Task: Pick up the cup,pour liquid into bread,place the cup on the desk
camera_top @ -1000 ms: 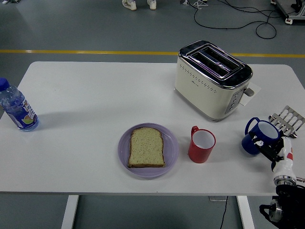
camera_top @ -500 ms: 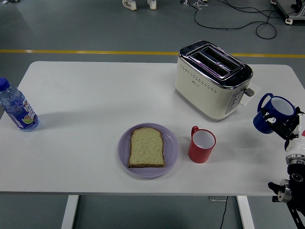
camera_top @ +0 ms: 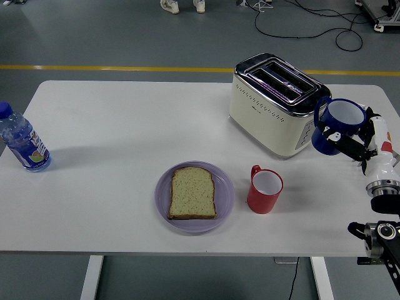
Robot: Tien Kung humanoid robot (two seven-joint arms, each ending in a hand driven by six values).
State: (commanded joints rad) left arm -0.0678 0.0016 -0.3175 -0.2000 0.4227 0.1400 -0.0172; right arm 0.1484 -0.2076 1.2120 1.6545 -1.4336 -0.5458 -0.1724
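Blue cup [camera_top: 337, 127] gripped in right hand [camera_top: 357, 142], held above table [camera_top: 112, 119] beside toaster [camera_top: 279, 103], upright. Bread [camera_top: 192, 192] on purple plate [camera_top: 164, 206], red cup [camera_top: 264, 189] just right.

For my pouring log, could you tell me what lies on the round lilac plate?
One slice of brown bread lies flat on the round lilac plate. The plate's surface beneath the slice is covered.
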